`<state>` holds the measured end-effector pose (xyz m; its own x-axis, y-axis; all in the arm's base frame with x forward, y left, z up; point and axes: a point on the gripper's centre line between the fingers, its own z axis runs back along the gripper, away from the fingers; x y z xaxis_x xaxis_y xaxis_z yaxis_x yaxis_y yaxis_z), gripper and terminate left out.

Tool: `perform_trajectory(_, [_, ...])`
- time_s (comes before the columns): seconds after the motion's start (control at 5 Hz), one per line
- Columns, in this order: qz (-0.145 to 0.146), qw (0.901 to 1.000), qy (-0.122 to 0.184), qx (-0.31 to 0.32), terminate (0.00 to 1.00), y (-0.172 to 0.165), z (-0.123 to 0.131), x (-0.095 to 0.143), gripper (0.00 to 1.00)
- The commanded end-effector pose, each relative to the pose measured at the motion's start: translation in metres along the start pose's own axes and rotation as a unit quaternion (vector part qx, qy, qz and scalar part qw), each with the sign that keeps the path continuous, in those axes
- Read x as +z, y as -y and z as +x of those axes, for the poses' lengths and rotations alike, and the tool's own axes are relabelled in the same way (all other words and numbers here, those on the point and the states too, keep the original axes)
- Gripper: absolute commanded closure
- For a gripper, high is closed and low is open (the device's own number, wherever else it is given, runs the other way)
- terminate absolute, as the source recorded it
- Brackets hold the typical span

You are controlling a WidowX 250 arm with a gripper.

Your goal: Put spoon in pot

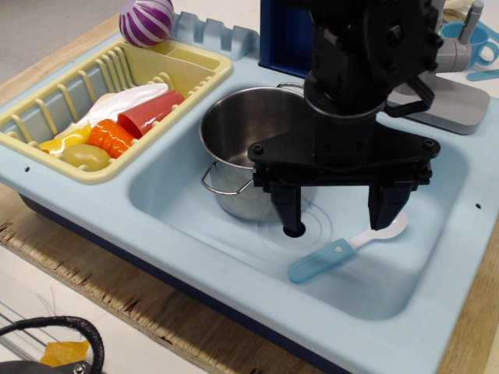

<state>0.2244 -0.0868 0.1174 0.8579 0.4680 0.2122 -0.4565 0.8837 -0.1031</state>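
The spoon (pixel 335 253) lies flat on the floor of the light-blue toy sink (pixel 234 257), light-blue handle toward the front, white bowl partly hidden behind my right finger. The shiny steel pot (pixel 238 144) stands upright in the sink's back left, with a wire loop handle on its left side. My black gripper (pixel 340 216) hangs open well above the sink floor, between the pot and the spoon's bowl. Its left finger (pixel 289 209) is over the drain in front of the pot. Its right finger (pixel 387 209) is in front of the spoon's bowl. Nothing is held.
A yellow dish rack (pixel 187 70) at the left holds toy food and a red cup (pixel 148 113). A purple striped ball (pixel 146 20) sits behind it. A grey toy faucet (pixel 448 97) and blue utensils (pixel 475 39) stand at the back right. The sink sits on a wooden board (pixel 93 280).
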Motion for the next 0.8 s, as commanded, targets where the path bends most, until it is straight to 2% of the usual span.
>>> perform_trajectory(0.0, [0.000,1.0000,0.000,0.000,0.00,0.000,0.000,0.000,0.00])
perform_trajectory(0.4, [0.001,0.9956,-0.055,-0.075,0.00,-0.006,0.002,-0.014,0.00])
perform_trajectory(0.6, [0.000,0.9946,-0.057,-0.087,0.00,-0.007,0.001,-0.021,0.00])
